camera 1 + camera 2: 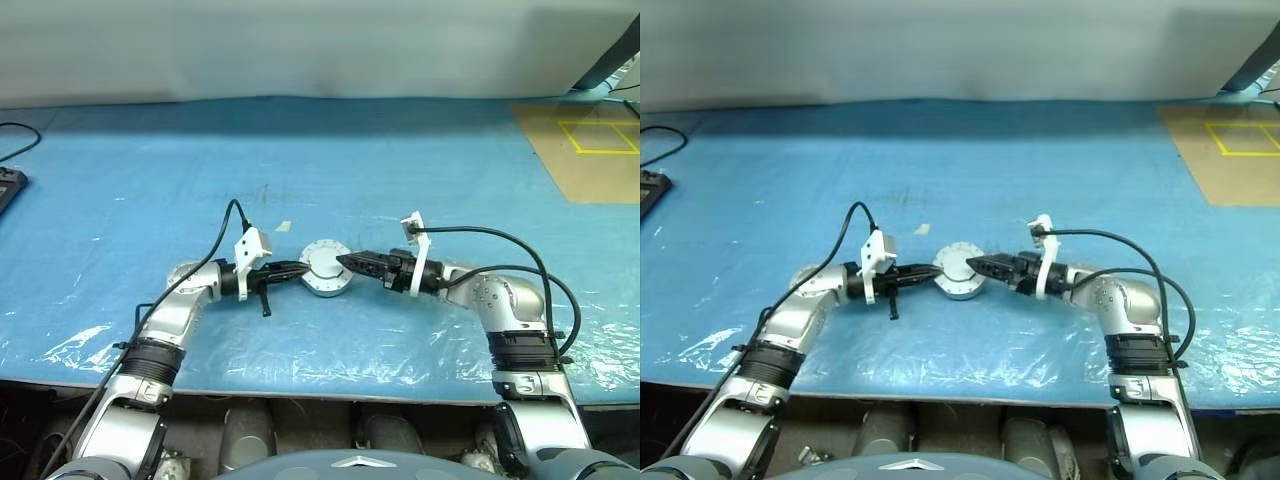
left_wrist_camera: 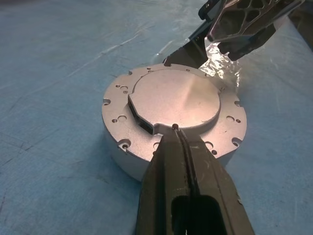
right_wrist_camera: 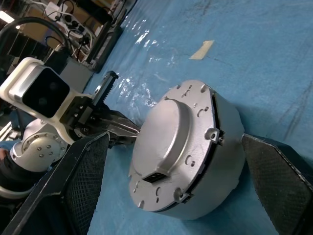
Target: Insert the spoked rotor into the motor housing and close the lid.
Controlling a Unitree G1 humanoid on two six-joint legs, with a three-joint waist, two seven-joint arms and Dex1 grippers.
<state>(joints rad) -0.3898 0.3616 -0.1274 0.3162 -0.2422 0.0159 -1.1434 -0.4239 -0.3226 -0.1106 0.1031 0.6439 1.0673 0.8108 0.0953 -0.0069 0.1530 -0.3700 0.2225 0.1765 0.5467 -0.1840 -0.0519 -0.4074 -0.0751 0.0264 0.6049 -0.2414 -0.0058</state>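
The motor housing (image 1: 326, 272) lies mid-table as a closed round silver-grey casing. The lid (image 2: 176, 100) rests flat on top of it, plain side up. The spoked rotor is hidden. My left gripper (image 1: 302, 268) comes in from the left, shut with nothing in it. Its tips (image 2: 177, 130) touch the lid's raised edge. My right gripper (image 1: 346, 262) comes in from the right and is open. In the right wrist view its two fingers (image 3: 83, 181) stand wide apart on either side of the housing (image 3: 225, 147), clear of its wall.
A blue plastic-covered sheet (image 1: 420, 180) spreads over the table. A small scrap of tape (image 1: 284, 227) lies just behind the housing. A brown mat with a yellow square (image 1: 590, 150) sits at the back right. A black device (image 1: 8, 185) is at the left edge.
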